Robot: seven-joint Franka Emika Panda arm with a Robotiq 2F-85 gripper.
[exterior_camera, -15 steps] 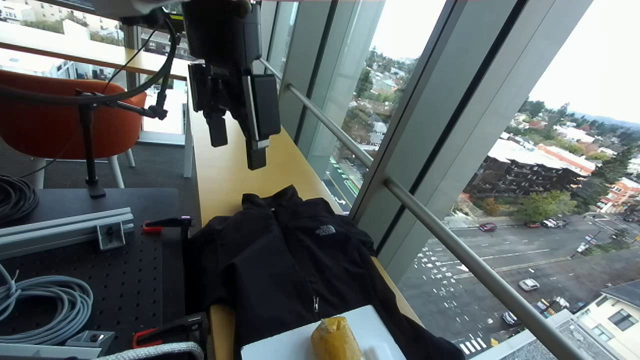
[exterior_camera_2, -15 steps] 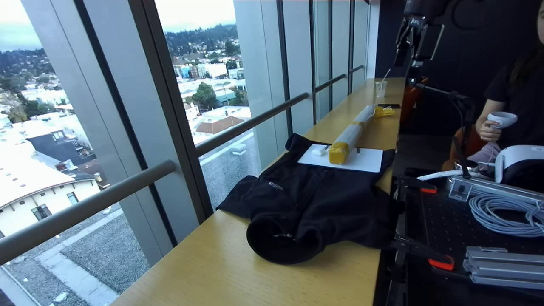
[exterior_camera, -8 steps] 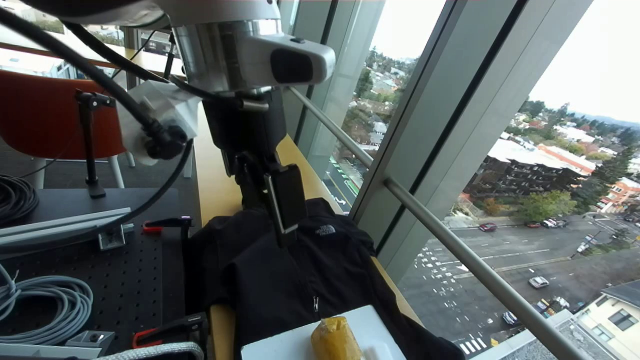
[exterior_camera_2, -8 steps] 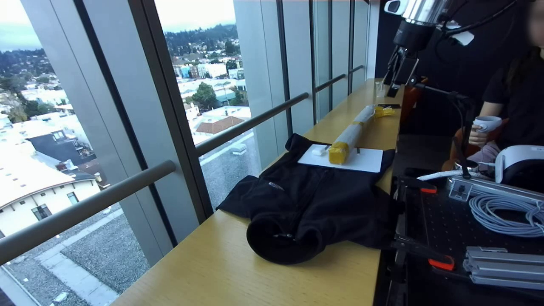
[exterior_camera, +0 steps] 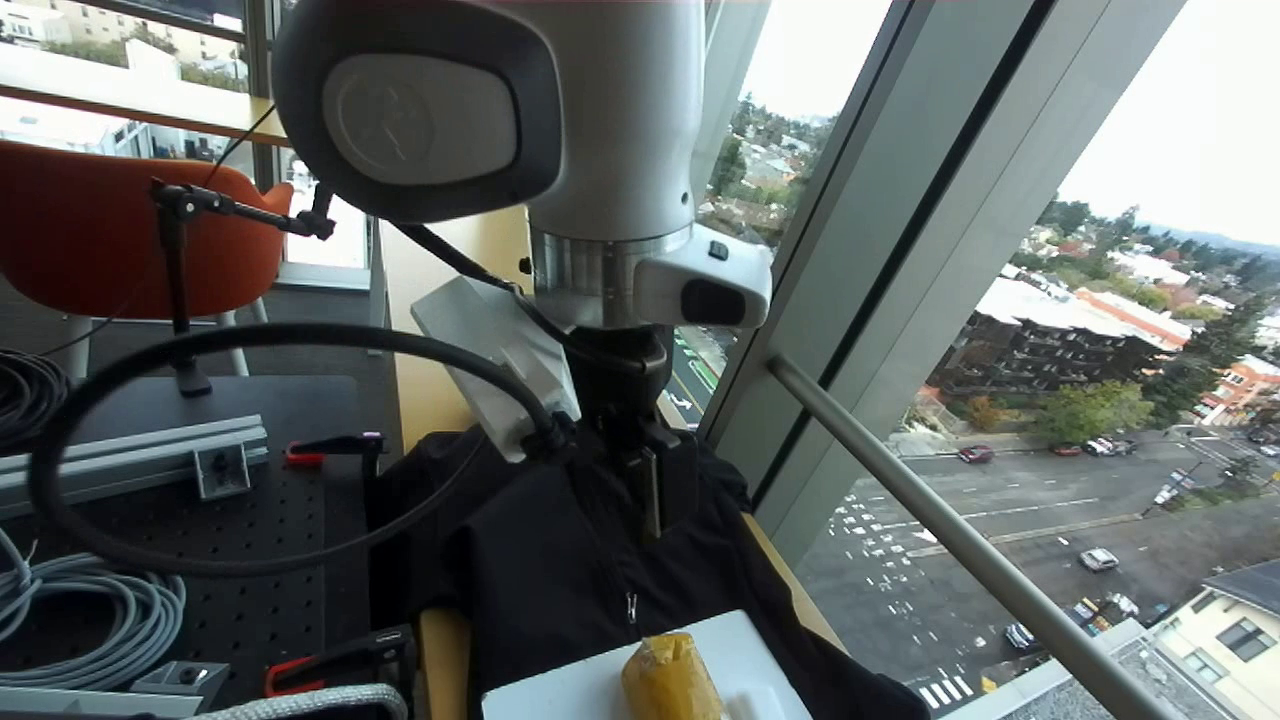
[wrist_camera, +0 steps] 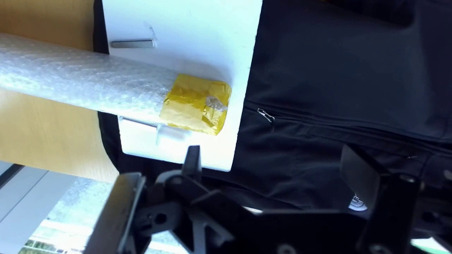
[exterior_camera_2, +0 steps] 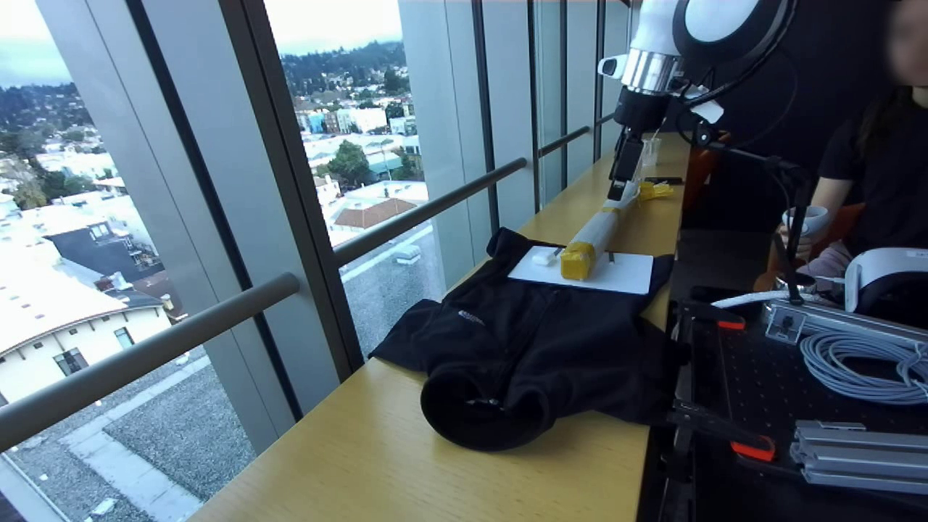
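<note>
Hangs in midair above a pale wooden tabletop (exterior_camera_2: 362,464) with the claw (wrist_camera: 270,151) spread wide, with fingers (wrist_camera: 360,173) well apart. Frames between them, in the wrist view, part of a black zip-front fabric jacket (wrist_camera: 339,70) laid flat on the tabletop. Has nearby a white flat rectangular panel (wrist_camera: 219,35), lying across the jacket's lower front and bearing the yellow-taped end (wrist_camera: 190,102) of a long bubble-wrapped tube (wrist_camera: 77,77). Loops a thick black cable (exterior_camera: 290,338) in front of a black perforated board (exterior_camera: 250,610) in an exterior view.

Matt cloth jacket (wrist_camera: 317,84); glossy, apparently plastic tape (wrist_camera: 189,107).
</note>
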